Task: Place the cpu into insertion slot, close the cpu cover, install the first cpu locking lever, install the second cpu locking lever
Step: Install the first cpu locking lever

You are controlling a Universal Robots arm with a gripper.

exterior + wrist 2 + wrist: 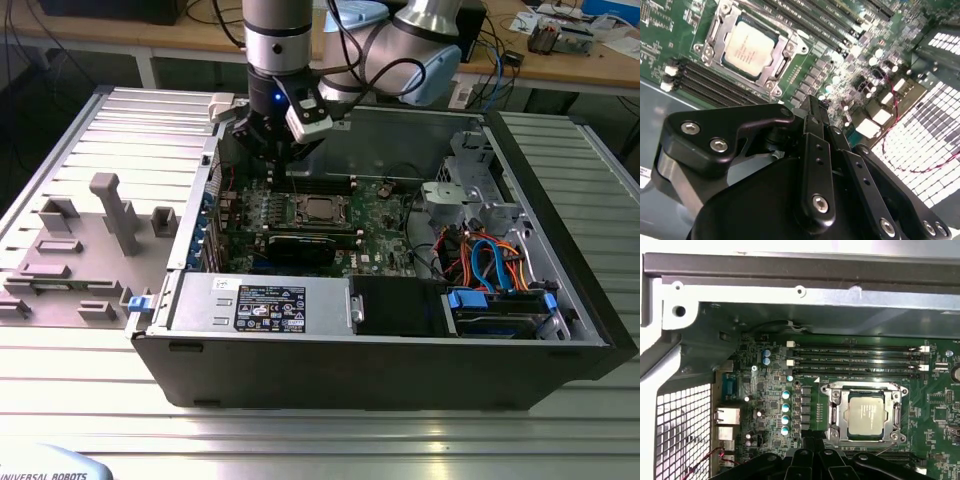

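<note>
cpu [866, 414] listed in place, silver top up, seated in the insertion slot [300, 212] near the middle of the green board [385, 215]; items follow by size.
- ribbed metal table [300, 440]: carries everything.
- open computer case [400, 370]: lies on its side, board facing up.
- robot arm [275, 40]: comes down into the case at the far left.
- gripper [815, 107]: fingers drawn together, nothing between them; hangs above the board just far-left of the socket, apart from it.
- cpu cover [838, 412]: lies flat, framing the chip.
- locking levers: latched or not, cannot tell.
</note>
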